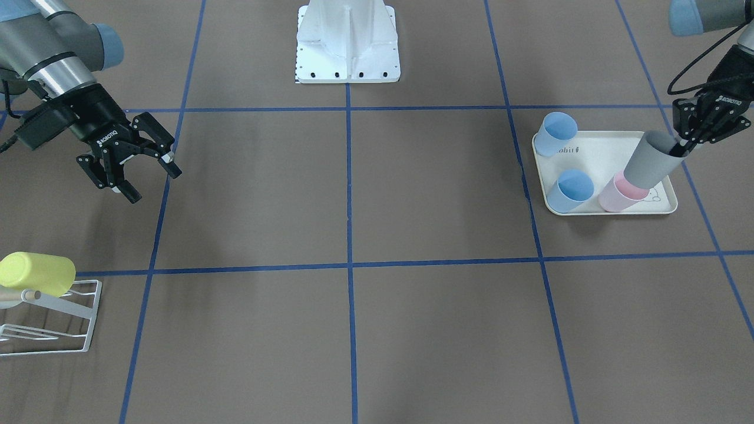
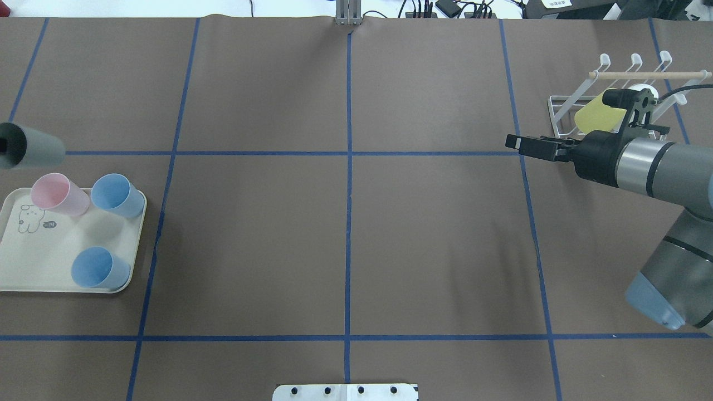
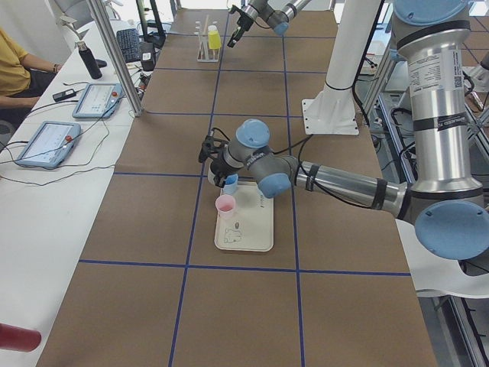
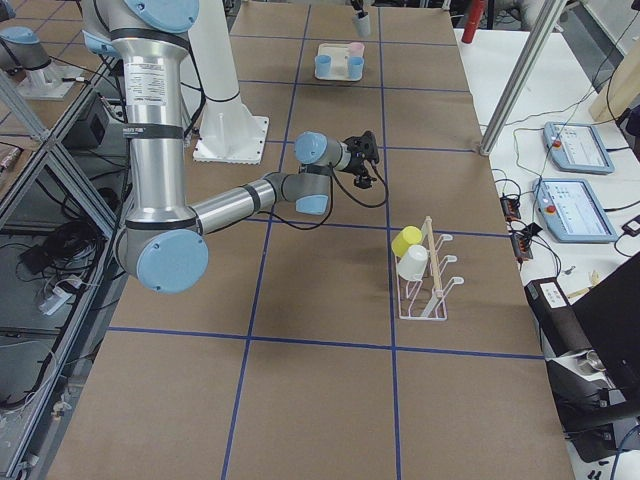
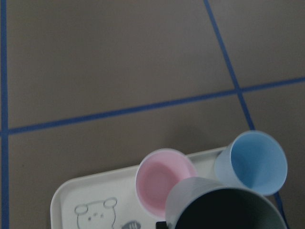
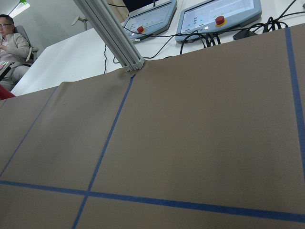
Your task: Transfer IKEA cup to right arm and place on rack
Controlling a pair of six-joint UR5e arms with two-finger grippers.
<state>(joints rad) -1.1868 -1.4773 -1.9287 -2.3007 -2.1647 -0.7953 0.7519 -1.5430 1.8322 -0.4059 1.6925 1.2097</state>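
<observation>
**Grey cup held over the tray, ready to cross to the waiting right arm**

The left gripper (image 1: 683, 146) is closed on the rim of the grey cup (image 1: 651, 162). One finger seems to reach inside the mouth, though how deep the bite goes is hard to judge from these views. The cup hangs tilted above the tray (image 1: 595, 159), which lies along the worktop's left edge. The cup's base points down toward the pink cup (image 1: 618, 193).

The carry should probably begin with a rise, so the tilted base clears the pink cup. After that it can travel toward the middle of the worktop. Turning the cup's body and base outward there would give the other arm a free stretch of wall to grasp.

The right gripper (image 1: 154, 184) hangs with its jaws spread wide and nothing in them. It is over the right side of the worktop, well apart from the cup.

Two blue cups (image 1: 571, 189) also stand on the tray, beside the pink one. The rack (image 1: 59, 304) sits at the far right corner. It already carries a yellow cup (image 1: 35, 274) and a white cup (image 4: 412, 264), so only some prongs look free. The brown surface between tray and rack carries only blue tape lines.
</observation>
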